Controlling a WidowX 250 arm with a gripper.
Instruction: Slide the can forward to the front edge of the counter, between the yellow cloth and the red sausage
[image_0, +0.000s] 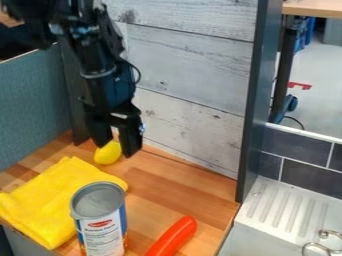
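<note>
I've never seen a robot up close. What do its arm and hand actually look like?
The arm is black and built from chunky, angular sections, with shiny highlights. A thin black cable loops out from its side. The hand is black too, with two thick, blocky fingers. I can't make out any lettering.

The black gripper (117, 149) hangs, fingers parted, by a yellow rounded object (106, 154) on the wooden counter (170, 182). Nearer are a yellow cloth (47, 200) on the left, an upright can (101, 222) and, right of it, a red-orange sausage-shaped object (174, 236). A dark upright panel (255, 100) stands between the counter and the white ridged surface (284, 202) on the right
</note>
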